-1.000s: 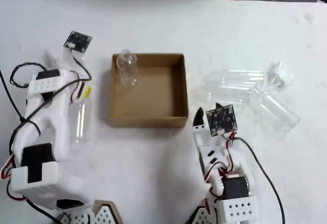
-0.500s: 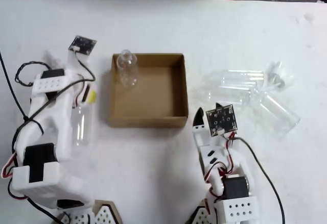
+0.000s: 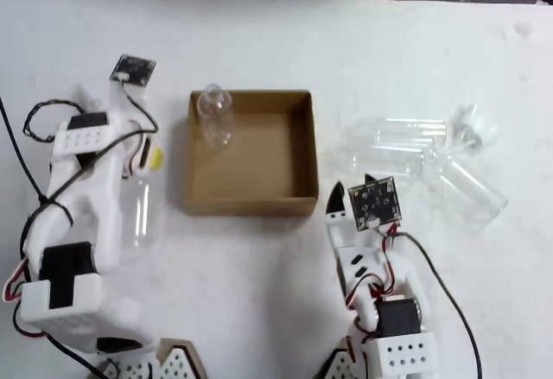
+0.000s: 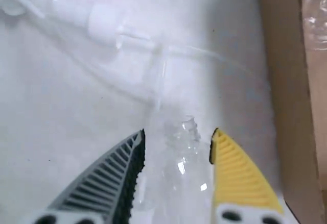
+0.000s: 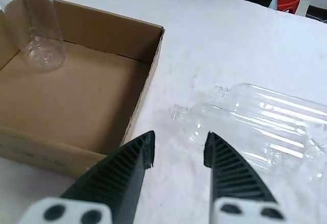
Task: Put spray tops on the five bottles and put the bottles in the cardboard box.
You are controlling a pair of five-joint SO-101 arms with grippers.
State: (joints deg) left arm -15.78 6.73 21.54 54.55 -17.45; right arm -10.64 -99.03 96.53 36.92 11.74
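Left arm shifted slightly since before, left hand (image 4: 178,134) gripping a clear bottle (image 4: 179,183) beside the cardboard box (image 3: 298,198), spray top (image 4: 104,19) lying just ahead, right hand (image 5: 178,150) parted and empty, upright bottle (image 3: 214,116) in box's far corner.

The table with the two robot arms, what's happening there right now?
The left gripper is closed on an uncapped bottle lying beside the cardboard box, with a spray top just ahead of it. A second bottle stands in the box. The right gripper hangs open near the spare bottles.
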